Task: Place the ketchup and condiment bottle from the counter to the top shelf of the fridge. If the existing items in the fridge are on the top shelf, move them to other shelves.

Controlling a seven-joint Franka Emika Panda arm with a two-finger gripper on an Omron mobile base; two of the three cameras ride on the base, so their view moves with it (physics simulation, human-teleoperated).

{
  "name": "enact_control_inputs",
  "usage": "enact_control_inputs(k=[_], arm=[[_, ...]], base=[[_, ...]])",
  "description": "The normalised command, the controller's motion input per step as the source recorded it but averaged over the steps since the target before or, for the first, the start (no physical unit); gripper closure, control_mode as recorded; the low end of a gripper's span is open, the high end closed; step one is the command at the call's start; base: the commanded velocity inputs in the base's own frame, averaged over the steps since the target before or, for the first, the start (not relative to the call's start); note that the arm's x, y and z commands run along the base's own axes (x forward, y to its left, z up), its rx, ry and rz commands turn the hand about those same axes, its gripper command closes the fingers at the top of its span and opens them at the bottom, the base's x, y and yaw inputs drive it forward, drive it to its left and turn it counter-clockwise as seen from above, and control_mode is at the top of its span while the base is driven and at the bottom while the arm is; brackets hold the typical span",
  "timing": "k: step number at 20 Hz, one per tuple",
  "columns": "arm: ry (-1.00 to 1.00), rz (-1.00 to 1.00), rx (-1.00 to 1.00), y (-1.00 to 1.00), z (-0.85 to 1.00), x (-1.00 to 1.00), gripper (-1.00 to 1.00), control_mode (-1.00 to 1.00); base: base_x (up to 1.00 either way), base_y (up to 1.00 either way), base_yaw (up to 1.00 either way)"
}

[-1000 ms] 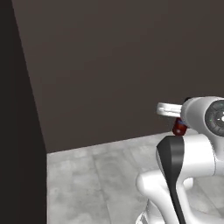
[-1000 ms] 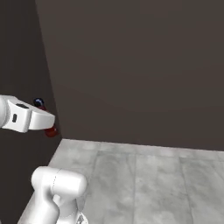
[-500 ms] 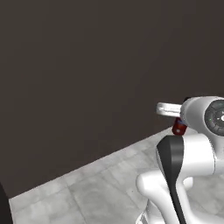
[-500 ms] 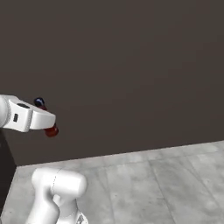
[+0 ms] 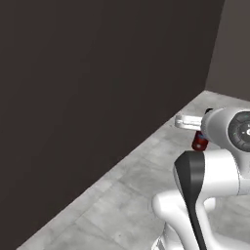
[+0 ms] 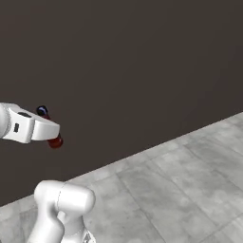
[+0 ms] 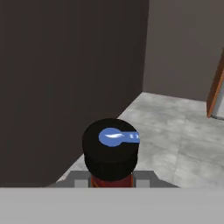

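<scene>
The tool (image 6: 51, 135) is clenching the condiment bottle (image 6: 55, 141), carrying it in the air above the grey tiled floor (image 6: 180, 180) while the base is facing a dark wall (image 6: 133, 66). In the right base view the bottle's dark red body is poking out below the white hand and its black cap (image 6: 42, 110) is showing above it, so its long axis is running roughly upright, leaning a little, across the tool's reach. In the left base view the red body (image 5: 199, 141) is hanging just under the hand, close beside the wall. The hand view is looking down along that axis onto the round black cap (image 7: 110, 146), with the red shoulder just below it between the finger tips (image 7: 78, 177).

The bottle is already in the grasp, so the coming move is turning on where the fridge lies from the wall, and that cannot be told here. The wall is ending at a corner (image 7: 145, 48) beyond the bottle, with a paler wall (image 7: 183, 48) and a brown edge (image 7: 215, 87) farther off. My judgement is that the carry is midway, with the base needing to bring the top shelf into reach while the bottle is kept upright.
</scene>
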Motion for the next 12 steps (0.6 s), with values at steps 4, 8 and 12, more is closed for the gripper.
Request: enact_control_inputs(k=[4, 8, 12], arm=[[0.00, 0.00, 0.00, 0.00, 0.00, 0.00, 1.00, 1.00], [0.00, 0.00, 0.00, 0.00, 0.00, 0.00, 1.00, 1.00], [0.00, 0.00, 0.00, 0.00, 0.00, 0.00, 1.00, 1.00]], base=[[0.69, -0.20, -0.55], [0.81, -0.23, -0.51], [0.87, -0.28, -0.48]])
